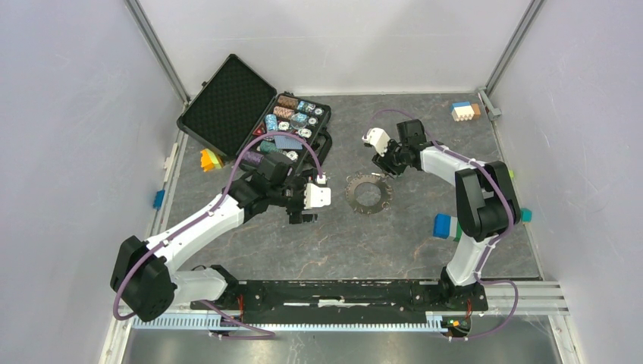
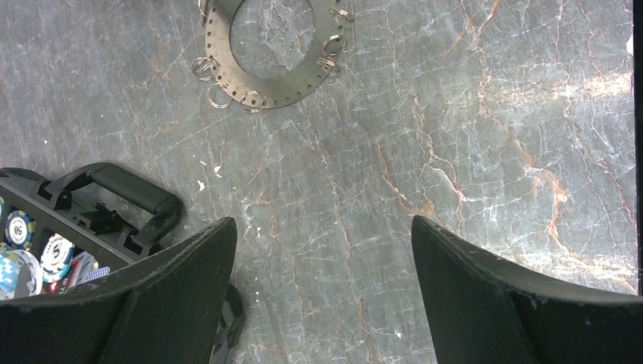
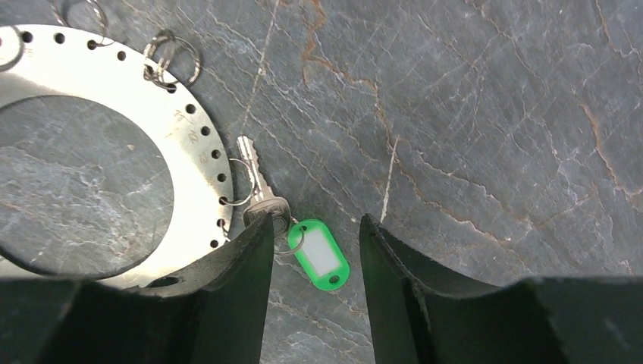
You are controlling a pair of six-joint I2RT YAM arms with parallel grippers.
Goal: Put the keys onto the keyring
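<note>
The keyring (image 3: 201, 171) is a flat grey metal ring punched with holes round its rim, with small split rings (image 3: 173, 57) hanging from it; it lies mid-table (image 1: 352, 194) and at the top of the left wrist view (image 2: 265, 89). One silver key (image 3: 256, 186) with a green tag (image 3: 322, 255) lies on the table against the keyring's edge, across a split ring. My right gripper (image 3: 316, 224) hangs just over it, part shut, its fingers either side of the green tag without touching it. My left gripper (image 2: 322, 227) is wide open over bare table, left of the keyring (image 1: 303, 208).
An open black case (image 1: 227, 106) holding poker chips (image 1: 292, 117) sits at the back left, its handle (image 2: 125, 189) close to my left fingers. Coloured blocks (image 1: 464, 111) stand at the back right. A blue block (image 1: 443, 225) sits by the right arm.
</note>
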